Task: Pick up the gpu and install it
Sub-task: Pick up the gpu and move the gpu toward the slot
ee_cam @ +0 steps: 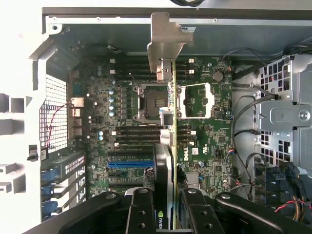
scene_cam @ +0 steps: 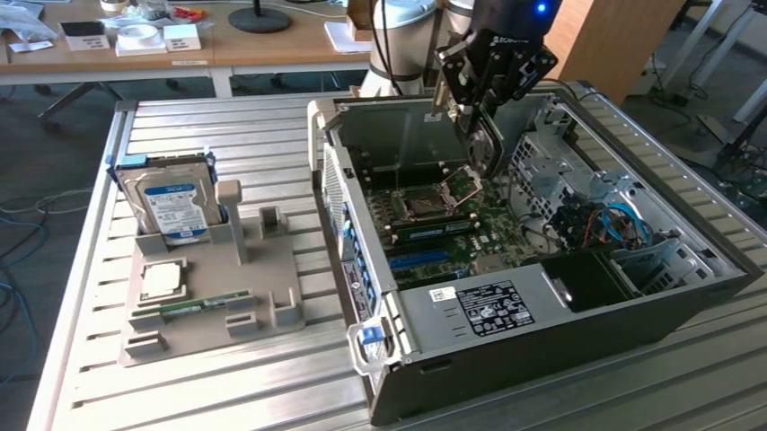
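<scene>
Well off to the exterior view's left of the fingers point(ee_cam: 150, 214), a blue-labelled silver hard drive point(scene_cam: 171, 208) stands upright in a grey plastic holder point(scene_cam: 269, 265) on the slatted metal surface point(scene_cam: 192, 117). The fingers are partly closed, clamping the gpu point(ee_cam: 163, 170), a thin flat dark card with a silver metal bracket point(ee_cam: 167, 41). It hangs edge-down beneath them, above the green motherboard point(ee_cam: 209, 141) inside the open black computer case point(scene_cam: 623, 332).

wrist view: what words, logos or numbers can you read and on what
"DELL": white print on the green motherboard.
"NVID": cut off at the picture's edge, on the thin dark gpu with a silver metal bracket.
Small board markings: too small to read.
</scene>
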Available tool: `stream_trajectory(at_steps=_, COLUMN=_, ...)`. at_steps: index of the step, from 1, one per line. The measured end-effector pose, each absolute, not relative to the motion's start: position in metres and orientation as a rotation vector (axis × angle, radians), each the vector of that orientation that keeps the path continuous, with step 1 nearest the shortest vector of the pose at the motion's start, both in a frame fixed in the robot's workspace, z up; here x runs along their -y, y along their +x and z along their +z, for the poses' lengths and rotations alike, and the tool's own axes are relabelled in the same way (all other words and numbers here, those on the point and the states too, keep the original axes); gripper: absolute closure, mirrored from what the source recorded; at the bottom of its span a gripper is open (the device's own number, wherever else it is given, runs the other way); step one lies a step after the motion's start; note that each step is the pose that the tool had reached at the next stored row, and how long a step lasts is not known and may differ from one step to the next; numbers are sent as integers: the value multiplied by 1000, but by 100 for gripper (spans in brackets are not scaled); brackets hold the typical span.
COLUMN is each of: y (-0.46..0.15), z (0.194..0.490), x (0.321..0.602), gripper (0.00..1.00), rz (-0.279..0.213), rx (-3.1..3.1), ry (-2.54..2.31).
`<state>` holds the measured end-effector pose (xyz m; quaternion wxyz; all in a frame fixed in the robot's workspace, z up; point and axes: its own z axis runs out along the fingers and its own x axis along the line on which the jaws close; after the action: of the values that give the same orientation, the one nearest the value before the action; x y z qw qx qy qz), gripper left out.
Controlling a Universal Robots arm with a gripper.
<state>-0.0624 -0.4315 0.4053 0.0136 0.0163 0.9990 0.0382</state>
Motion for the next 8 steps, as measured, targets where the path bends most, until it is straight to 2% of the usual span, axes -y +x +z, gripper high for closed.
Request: stream_trajectory(at_steps=8, y=-53, z=405, x=431, gripper=73, rz=119, rx=-3112, ry=51)
